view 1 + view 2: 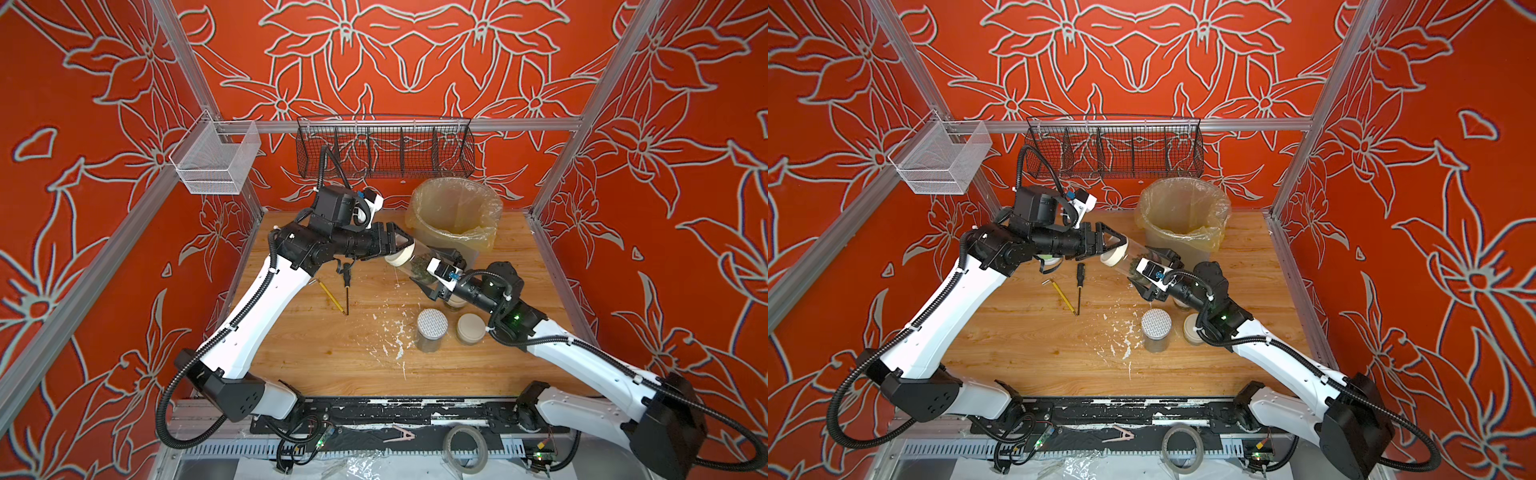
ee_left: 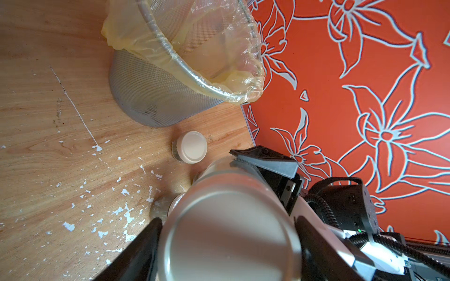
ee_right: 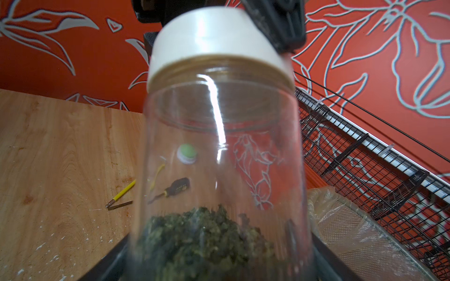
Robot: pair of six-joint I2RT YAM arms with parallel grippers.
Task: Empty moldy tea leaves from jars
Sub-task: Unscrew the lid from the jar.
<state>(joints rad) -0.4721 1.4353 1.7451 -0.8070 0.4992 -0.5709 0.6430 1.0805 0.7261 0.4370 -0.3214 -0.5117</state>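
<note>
Right gripper [image 1: 434, 272] clamps the tilted jar [image 1: 417, 261] by its body, midair beside the bin [image 1: 457, 232]. Left gripper [image 1: 401, 248] is closed on its cream lid [image 1: 397, 257]. The tea leaves [image 3: 207, 233] sit at the base.

tall jar [image 1: 417, 260]: airborne, tilted, lidded | tea leaves [image 3: 207, 233] (dark olive) at base | dotted-lid jar [image 1: 432, 330] upright

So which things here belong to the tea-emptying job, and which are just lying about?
Job in hand:
- held jar, its lid, tea leaves
- dotted-lid jar, cream-lid jar, third jar half hidden under the right arm
- bin

Lying about:
- screwdriver, hex key, green cap
- black basket, white basket
- paint flecks
</note>
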